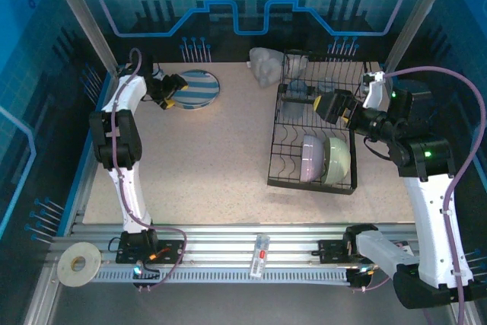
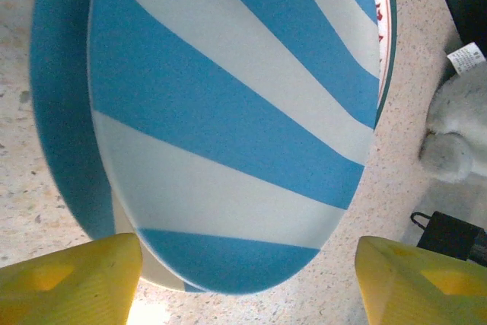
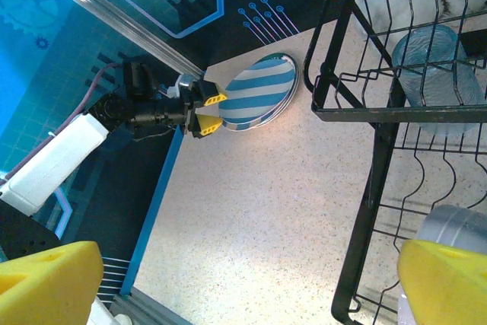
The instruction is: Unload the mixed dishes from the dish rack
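On the speckled beige table [image 1: 228, 157] the round blue-and-white striped plates [image 1: 199, 87] lie flat at far left, likely the unloading pile. The left gripper [image 1: 173, 90] waits at their rim, jaws apart, empty. Wide and empty, the right gripper [image 1: 329, 106] hovers over the black wire dish rack [image 1: 283, 180], probably for the next dish.

A: Pos. of plates [image 1: 196, 88]?
B: Stacked far L on table [image 1: 221, 157], well apart from dish rack [image 1: 304, 186] at R.
A: In rack?
B: L bowl [image 1: 310, 157] just beside R bowl [image 1: 337, 159], near end; cup [image 3: 434, 66] in far upper basket. Behind rack, soft toy [image 1: 265, 64]; tape roll [image 1: 78, 263] near-L, off table.
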`<state>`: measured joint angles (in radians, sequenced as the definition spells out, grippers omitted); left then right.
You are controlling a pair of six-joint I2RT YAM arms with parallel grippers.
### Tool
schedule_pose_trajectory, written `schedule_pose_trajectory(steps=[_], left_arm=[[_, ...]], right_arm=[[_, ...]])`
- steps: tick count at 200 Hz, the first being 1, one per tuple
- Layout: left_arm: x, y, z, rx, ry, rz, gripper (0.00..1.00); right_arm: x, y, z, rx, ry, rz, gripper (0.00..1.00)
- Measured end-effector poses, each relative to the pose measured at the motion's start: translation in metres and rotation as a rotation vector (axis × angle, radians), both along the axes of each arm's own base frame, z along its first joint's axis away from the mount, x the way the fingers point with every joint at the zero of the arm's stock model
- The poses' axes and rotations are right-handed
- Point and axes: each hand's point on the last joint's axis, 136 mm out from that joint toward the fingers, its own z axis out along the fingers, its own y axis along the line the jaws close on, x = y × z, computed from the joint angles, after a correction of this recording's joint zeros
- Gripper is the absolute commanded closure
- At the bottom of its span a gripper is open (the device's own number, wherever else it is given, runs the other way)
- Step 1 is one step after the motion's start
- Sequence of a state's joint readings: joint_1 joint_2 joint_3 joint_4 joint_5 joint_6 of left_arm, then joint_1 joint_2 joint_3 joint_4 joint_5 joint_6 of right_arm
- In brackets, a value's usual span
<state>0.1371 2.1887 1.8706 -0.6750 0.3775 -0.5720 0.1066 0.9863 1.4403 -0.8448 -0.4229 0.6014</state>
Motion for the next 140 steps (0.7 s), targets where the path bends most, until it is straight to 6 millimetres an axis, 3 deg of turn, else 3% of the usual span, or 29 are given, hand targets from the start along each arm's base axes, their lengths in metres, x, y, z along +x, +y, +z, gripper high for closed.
schedule_pose_trajectory(steps=[64, 140], left_arm=[[-0.0083, 0.0045, -0.0047, 0.041, 0.042, 0.000, 0.11], [-0.0010, 0.0058, -0.0005, 0.040, 0.033, 0.010, 0.01]], right_arm=[[-0.0002, 0.0015, -0.0007, 0.000, 0.002, 0.006, 0.00], [-0.0002, 0.0017, -0.0007, 0.000, 0.002, 0.006, 0.00]])
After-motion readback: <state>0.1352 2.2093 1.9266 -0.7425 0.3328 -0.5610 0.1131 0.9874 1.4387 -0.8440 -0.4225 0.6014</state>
